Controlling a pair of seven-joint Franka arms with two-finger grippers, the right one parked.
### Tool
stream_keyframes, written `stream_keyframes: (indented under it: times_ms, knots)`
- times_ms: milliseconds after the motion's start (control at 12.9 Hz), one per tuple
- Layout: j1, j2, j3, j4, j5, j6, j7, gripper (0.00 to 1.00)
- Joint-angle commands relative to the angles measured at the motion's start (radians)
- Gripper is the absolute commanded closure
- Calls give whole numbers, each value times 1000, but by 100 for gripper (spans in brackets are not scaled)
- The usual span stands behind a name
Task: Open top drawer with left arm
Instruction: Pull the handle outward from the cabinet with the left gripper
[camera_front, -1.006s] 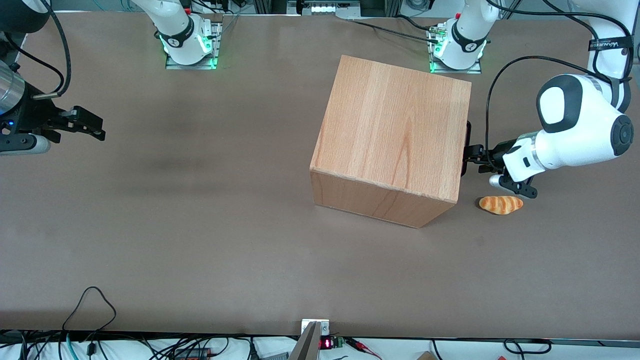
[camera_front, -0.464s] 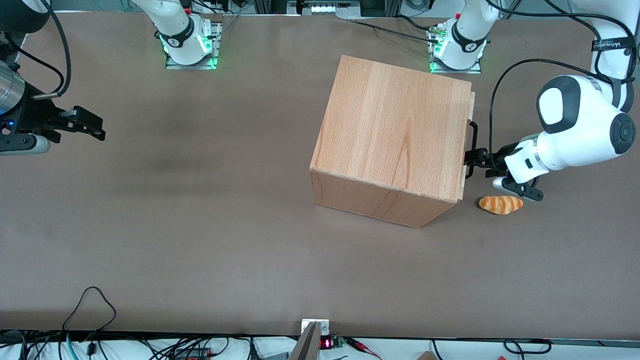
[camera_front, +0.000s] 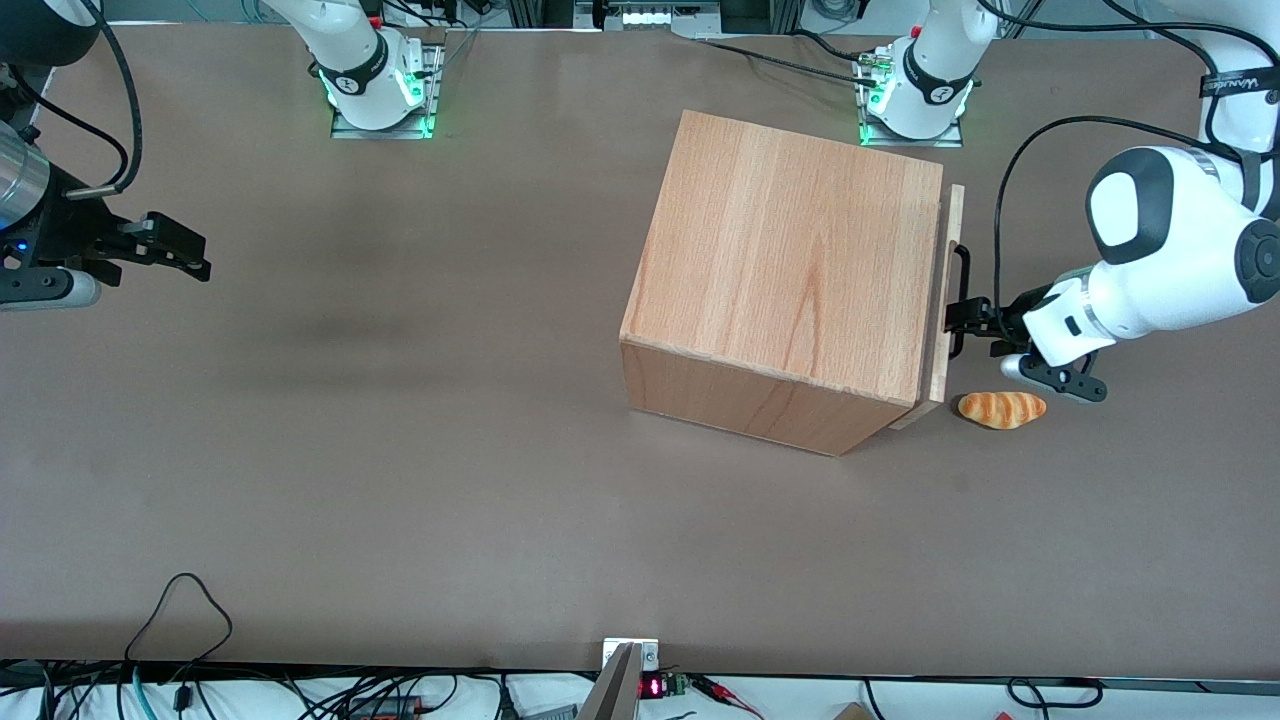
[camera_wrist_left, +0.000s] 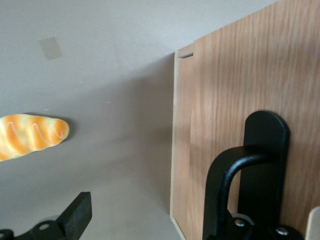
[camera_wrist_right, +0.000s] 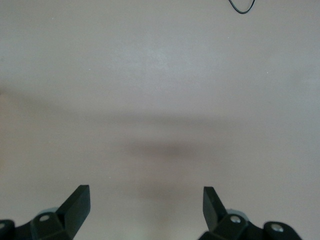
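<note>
Black two-finger gripper (camera_front: 958, 322) of white left arm (camera_front: 1165, 255), fingers clamped on long black bar handle (camera_wrist_left: 235, 175). Pale-wood top drawer (camera_front: 946, 290) slightly out of beech box cabinet (camera_front: 785, 275). Best pulled straight along slide, clearing orange-striped bread roll (camera_front: 1002, 409) just beside.

the top drawer (camera_front: 945, 290), pale wood with a black bar handle (camera_front: 960, 300), stands slightly out of the cabinet (camera_front: 790, 270). the gripper (camera_front: 962, 318) of the white left arm (camera_front: 1160, 260) is at the handle.

Robotics lab, brown table (camera_front: 400, 450) with bolted arm bases (camera_front: 380, 95), cables and electronics along its edge (camera_front: 400, 700)
</note>
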Motion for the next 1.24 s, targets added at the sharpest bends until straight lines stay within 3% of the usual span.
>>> stream_keyframes:
  times_ms: [0,464,1161]
  knots:
    - [6,-4,27,-5,74,21,-29,0]
    - [15,0,43,-8,74,20,-15,0]
    - [56,27,139,0,74,20,63,0]
